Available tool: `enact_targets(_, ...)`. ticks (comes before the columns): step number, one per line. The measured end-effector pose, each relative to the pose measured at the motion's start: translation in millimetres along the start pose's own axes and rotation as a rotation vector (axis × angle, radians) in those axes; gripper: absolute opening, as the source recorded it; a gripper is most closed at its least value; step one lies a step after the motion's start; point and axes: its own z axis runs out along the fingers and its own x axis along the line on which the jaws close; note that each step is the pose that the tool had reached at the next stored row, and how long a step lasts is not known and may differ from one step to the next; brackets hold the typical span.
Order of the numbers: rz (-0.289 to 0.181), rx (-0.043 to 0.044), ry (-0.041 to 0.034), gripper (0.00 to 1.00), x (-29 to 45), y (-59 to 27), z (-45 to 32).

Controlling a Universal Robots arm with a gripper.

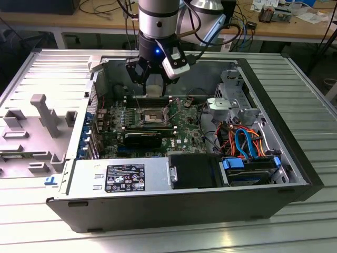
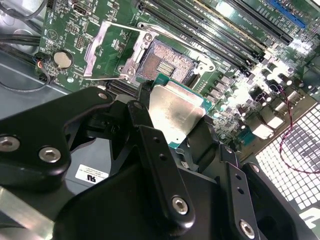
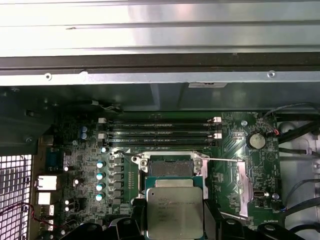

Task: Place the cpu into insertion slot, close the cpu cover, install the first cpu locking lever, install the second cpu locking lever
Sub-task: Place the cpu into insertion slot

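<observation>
The gripper [image 1: 156, 83] is clamped on the cpu [image 3: 175, 212], holding it above the uncovered slot [image 3: 171, 167] and clear of it, with the cover [image 2: 100, 50] swung open beside the slot.

Dull silver metal cpu [image 3: 174, 212] — glossy green motherboard [image 2: 60, 25], shiny bare-metal cpu cover [image 2: 95, 52]

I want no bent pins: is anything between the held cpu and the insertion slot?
Nothing visible. The hand holds the cpu near the bare insertion slot; the cpu cover lies open to one side.
</observation>
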Motion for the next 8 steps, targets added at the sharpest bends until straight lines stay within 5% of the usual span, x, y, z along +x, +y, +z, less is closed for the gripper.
enact_targets(8, 0.0, 0.0001, 0.0001, 0.54, 0.1, -1.3, 2.1)
